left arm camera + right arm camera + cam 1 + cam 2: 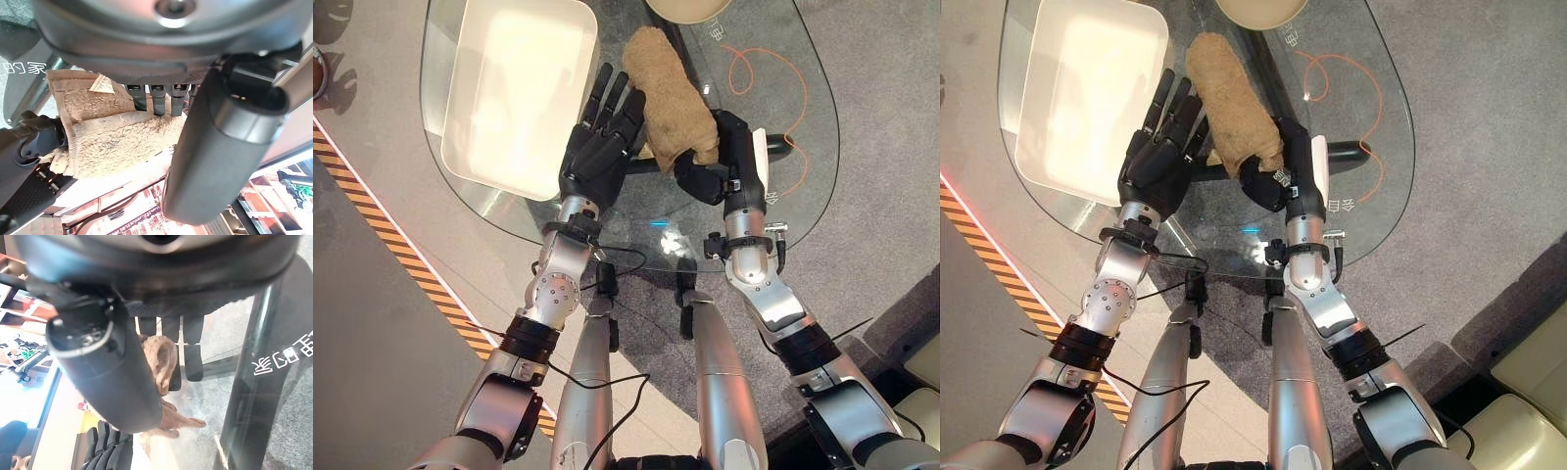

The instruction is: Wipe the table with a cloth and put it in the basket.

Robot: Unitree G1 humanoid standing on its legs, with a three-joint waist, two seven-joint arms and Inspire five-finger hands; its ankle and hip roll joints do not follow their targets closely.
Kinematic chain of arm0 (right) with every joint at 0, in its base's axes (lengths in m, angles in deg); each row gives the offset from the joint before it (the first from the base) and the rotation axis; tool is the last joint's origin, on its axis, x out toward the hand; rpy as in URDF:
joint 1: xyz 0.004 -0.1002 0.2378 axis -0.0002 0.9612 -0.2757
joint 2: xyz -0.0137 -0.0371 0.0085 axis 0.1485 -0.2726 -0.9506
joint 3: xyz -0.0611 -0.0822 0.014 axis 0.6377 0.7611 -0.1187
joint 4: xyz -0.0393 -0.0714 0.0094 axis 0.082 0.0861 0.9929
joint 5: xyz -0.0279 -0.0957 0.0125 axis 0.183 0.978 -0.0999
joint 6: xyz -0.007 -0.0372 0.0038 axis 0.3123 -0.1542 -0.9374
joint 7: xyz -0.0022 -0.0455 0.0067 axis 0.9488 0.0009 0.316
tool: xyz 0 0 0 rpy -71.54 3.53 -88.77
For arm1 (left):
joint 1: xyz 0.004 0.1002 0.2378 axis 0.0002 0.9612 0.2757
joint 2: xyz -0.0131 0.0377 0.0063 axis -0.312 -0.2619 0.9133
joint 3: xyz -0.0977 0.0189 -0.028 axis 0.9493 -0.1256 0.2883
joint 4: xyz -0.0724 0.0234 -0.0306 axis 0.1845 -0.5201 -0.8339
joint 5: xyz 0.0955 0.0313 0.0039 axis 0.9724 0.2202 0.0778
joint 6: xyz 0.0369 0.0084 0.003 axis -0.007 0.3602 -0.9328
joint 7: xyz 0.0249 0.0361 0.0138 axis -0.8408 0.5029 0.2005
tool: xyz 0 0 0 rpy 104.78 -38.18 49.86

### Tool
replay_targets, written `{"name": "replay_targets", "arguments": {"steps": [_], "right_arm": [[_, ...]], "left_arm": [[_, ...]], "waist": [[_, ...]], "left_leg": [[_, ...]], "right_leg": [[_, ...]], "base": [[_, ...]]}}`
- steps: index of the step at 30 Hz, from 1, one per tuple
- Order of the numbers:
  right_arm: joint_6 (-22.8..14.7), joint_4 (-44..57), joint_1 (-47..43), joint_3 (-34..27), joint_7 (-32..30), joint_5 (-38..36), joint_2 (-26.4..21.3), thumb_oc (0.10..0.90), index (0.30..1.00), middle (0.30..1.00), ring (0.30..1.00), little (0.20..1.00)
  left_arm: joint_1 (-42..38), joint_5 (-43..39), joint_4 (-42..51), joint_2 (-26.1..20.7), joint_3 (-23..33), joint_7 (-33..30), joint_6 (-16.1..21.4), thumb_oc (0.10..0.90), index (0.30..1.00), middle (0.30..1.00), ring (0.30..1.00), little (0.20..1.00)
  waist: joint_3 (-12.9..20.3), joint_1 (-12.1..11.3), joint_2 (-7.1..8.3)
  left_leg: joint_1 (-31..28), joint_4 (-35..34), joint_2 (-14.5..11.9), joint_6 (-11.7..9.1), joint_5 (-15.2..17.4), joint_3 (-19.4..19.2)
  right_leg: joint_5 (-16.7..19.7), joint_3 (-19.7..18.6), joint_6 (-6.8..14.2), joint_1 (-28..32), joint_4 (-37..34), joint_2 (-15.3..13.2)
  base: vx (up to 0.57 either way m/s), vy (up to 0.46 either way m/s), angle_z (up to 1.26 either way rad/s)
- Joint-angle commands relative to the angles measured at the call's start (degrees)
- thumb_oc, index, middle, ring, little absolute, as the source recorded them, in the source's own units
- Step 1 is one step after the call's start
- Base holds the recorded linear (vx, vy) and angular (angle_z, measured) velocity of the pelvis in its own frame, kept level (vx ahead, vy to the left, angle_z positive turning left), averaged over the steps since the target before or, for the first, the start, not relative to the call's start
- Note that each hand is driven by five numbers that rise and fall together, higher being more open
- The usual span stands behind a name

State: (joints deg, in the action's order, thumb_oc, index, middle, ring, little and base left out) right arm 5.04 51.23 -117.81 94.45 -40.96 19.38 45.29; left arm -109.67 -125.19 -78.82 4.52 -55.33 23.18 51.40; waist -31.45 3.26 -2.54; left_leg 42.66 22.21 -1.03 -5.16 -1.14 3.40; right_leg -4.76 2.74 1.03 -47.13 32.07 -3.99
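Note:
A tan, fluffy cloth [671, 88] is held folded lengthwise above the glass table [808, 147], near its middle. My right hand [717, 164] is shut on the cloth's near end; in the right wrist view its fingers [188, 350] and thumb curl round a bunched fold of the cloth [164, 362]. My left hand [599, 142] is open just left of the cloth, fingers straight and raised, their tips at the cloth's edge [112, 142]. The white rectangular basket [470, 147] stands on the table's left part, beyond the left hand.
A cream bowl [690, 8] sits at the table's far edge. An orange cord [773, 83] loops under the glass on the right. Black-and-orange striped tape [401, 245] runs across the floor at left. The table's dark leg [249, 382] is close to my right hand.

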Motion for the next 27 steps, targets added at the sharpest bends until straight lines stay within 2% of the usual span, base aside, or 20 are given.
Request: {"name": "replay_targets", "arguments": {"steps": [1, 20, 27], "right_arm": [[-9.1, 13.3, -8.6, 0.8, 1.9, 2.7, 1.0, 0.1, 0.3, 0.3, 0.3, 0.2], [-9.6, 13.4, -9.5, 1.3, 5.1, 2.5, 1.0, 0.1, 0.3, 0.3, 0.3, 0.2], [-10.4, 13.5, -8.6, 0.1, -1.5, 3.9, 0.6, 0.1, 0.3, 0.3, 0.3, 0.2]], "left_arm": [[-7.5, -1.1, 8.5, 1.2, 0.3, 5.0, 2.1, 0.8, 0.9, 0.9, 0.9, 0.9], [-8.4, -2.1, 8.0, 1.9, 0.8, 4.4, 1.7, 0.8, 0.9, 0.9, 0.9, 0.9], [-7.9, -0.7, 8.3, 1.4, 0.5, 3.7, 2.2, 0.8, 0.9, 0.9, 0.9, 0.9]], "waist": [[1.7, -0.3, 1.23], [1.7, -0.3, 1.35], [1.7, -0.2, 1.33]], "left_leg": [[-2.0, 1.1, 3.5, 4.1, 3.0, -5.8], [-1.9, 1.1, 3.7, 4.0, 3.0, -5.6], [-2.2, 0.9, 3.7, 4.0, 3.1, -5.7]], "right_leg": [[-0.7, 0.0, 0.3, 4.0, -3.0, 4.6], [-0.8, 0.3, 0.3, 4.1, -3.2, 4.4], [-0.8, 0.2, 0.4, 4.4, -3.3, 4.5]], "base": [[0.0, 0.0, 0.0], [0.0, 0.0, 0.0], [0.0, 0.0, 0.0]]}}
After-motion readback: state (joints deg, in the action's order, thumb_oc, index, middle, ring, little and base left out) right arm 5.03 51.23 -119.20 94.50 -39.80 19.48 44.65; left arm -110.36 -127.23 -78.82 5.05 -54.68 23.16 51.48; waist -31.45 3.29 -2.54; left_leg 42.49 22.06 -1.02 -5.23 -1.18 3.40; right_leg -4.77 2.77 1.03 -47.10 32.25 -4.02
